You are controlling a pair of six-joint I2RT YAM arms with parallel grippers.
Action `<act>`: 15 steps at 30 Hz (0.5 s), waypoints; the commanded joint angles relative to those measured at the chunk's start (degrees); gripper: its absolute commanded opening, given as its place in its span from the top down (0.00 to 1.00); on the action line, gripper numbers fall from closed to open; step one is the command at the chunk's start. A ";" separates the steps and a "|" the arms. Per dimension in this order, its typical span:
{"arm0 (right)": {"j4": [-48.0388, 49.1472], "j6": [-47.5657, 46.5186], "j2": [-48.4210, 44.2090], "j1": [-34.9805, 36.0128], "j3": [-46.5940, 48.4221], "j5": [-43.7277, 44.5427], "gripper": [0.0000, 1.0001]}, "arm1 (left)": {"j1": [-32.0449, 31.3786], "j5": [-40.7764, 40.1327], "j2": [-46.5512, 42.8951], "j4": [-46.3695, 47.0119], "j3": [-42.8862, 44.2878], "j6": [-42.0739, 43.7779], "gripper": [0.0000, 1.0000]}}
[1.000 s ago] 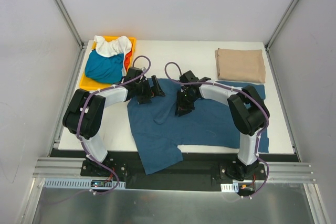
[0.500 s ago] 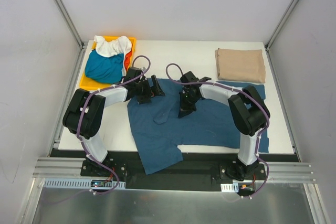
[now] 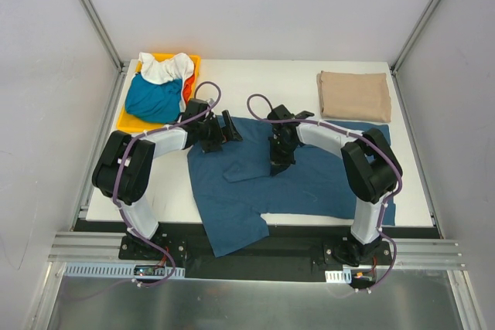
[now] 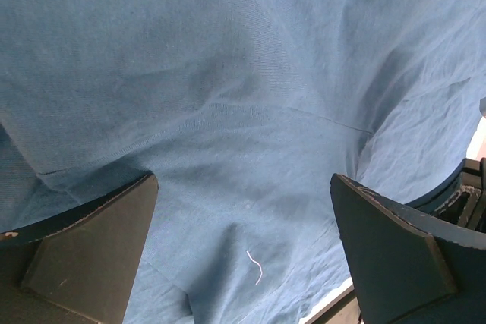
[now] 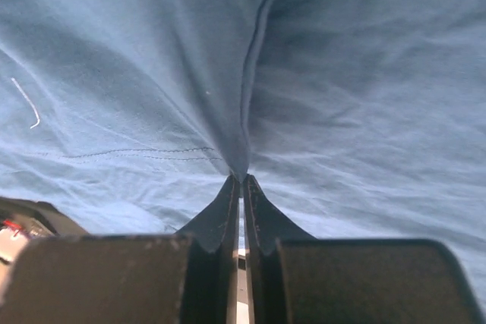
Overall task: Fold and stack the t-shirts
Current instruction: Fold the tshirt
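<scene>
The navy blue t-shirt (image 3: pixel 309 179) is lying opened out and wrinkled on the near half of the white table (image 3: pixel 271 83). Its long axis is running across the table from left to right. One flap at its near left is hanging over the table's front edge, and its right end is lying on the table short of the near right corner. Which end is the collar cannot be told from these views.

Near the shirt's middle the right gripper (image 3: pixel 278 166) is pointing down into the cloth. In the right wrist view its fingers (image 5: pixel 262 218) are pressed together on a raised ridge of navy fabric, with a stitched seam (image 5: pixel 254 51) running away from the pinch. Creases are fanning out from that spot, and a loose white thread (image 5: pixel 25 104) is lying on the cloth to one side.

At the shirt's far left edge the left gripper (image 3: pixel 228 125) is hanging over the fabric with its jaws spread wide and nothing between them. The left wrist view is showing only navy cloth under the gap.

Right beside the navy shirt, at the far right corner, a beige-tan t-shirt (image 3: pixel 354 96) is lying folded into a flat rectangle. At the far left a yellow tray (image 3: pixel 128 123) is holding a crumpled teal blue t-shirt (image 3: pixel 155 98), a white t-shirt (image 3: pixel 164 67) on top and an orange-red t-shirt (image 3: pixel 188 86) showing at the side.
</scene>
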 commanded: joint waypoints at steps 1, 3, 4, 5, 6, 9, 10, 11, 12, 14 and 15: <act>-4.37 -1.34 -2.47 -0.26 2.51 3.26 0.95 | 0.87 0.19 -1.96 -3.21 -2.05 2.68 0.01; -4.28 -1.78 -1.69 -0.26 3.21 2.47 0.93 | 0.87 1.24 -2.66 -3.91 -2.49 2.59 0.01; -4.37 -1.96 -1.51 -0.26 3.38 2.38 0.91 | 0.87 1.94 -3.71 -4.26 -3.19 2.51 0.01; -4.28 -2.31 -1.50 -0.26 3.39 1.95 0.90 | 0.78 2.21 -4.33 -4.62 -3.54 2.42 0.01; -4.28 -2.48 -1.59 -0.17 3.56 1.59 0.84 | 0.78 2.47 -4.86 -4.79 -4.33 2.33 0.01; -4.63 -3.71 -2.99 -0.52 3.65 1.33 0.63 | 0.78 3.18 -7.23 -4.97 -4.86 2.59 0.01; -4.98 -3.98 -3.61 -0.78 3.74 1.33 0.36 | 0.78 3.61 -8.19 -4.97 -4.95 2.68 0.01; -5.16 -4.15 -4.14 -1.13 3.82 1.41 0.26 | 0.78 3.71 -8.64 -4.97 -4.69 2.94 0.01; -5.51 -4.33 -4.75 -2.18 3.74 1.41 0.19 | 0.78 3.79 -8.99 -4.97 -4.34 3.12 0.01; -5.68 -4.59 -7.03 -3.76 3.30 1.67 0.06 | 0.70 3.88 -9.52 -6.46 -3.46 3.56 0.01; -5.68 -4.68 -7.91 -5.51 3.04 2.03 0.01 | 0.70 3.97 -9.44 -6.99 -2.50 3.73 0.01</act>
